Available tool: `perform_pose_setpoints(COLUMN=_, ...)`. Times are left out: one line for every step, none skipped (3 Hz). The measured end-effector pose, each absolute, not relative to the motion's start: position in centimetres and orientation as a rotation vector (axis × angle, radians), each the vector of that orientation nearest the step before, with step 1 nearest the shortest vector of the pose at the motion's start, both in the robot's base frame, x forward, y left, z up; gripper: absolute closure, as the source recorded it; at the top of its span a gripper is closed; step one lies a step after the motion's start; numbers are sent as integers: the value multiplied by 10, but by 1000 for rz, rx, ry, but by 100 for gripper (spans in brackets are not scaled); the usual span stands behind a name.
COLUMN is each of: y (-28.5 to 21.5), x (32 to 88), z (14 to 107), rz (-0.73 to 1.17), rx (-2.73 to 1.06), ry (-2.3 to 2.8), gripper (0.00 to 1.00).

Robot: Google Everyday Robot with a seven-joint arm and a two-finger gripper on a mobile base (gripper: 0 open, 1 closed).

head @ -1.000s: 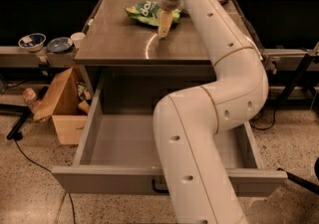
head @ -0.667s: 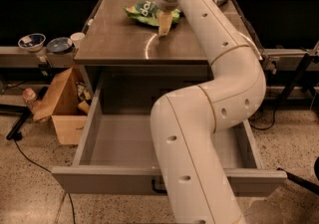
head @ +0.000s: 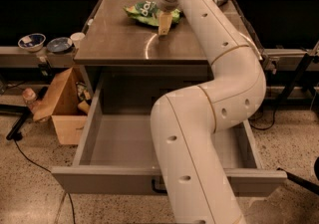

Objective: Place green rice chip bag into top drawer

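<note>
While the crinkly bright-green rice chip bag [head: 142,11] with white lettering lies at the far end of the brown-topped bench [head: 119,44], the pincer [head: 163,24] of the bulky white arm [head: 199,133] points down at the bag's near right edge, close to the bench top. Whether the pincer is open, closed or gripping the bag cannot be told. Below the bench's front edge the wide, shallow grey metal top drawer [head: 99,180] stands pulled out, the arm crossing its right half. An open cardboard box [head: 62,106] sits on the floor left of the bench.
</note>
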State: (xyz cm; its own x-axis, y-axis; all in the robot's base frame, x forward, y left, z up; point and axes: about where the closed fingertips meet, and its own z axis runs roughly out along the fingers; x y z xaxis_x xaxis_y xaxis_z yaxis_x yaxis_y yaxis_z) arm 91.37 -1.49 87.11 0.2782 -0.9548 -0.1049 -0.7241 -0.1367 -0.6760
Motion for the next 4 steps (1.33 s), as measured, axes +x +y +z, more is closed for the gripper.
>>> perform_pose_setpoints(y=-15, x=914, z=871, rz=-472, rx=-1923, ry=1506, gripper=35)
perform_pose_setpoints(y=-15, x=914, z=871, rz=-472, rx=-1924, ry=1506, gripper=59)
perform_pose_setpoints(y=-15, x=914, z=871, rz=-472, rx=-1924, ry=1506, gripper=82)
perform_pose_setpoints(y=-15, x=914, z=871, rz=-472, rx=-1924, ry=1506, gripper=100)
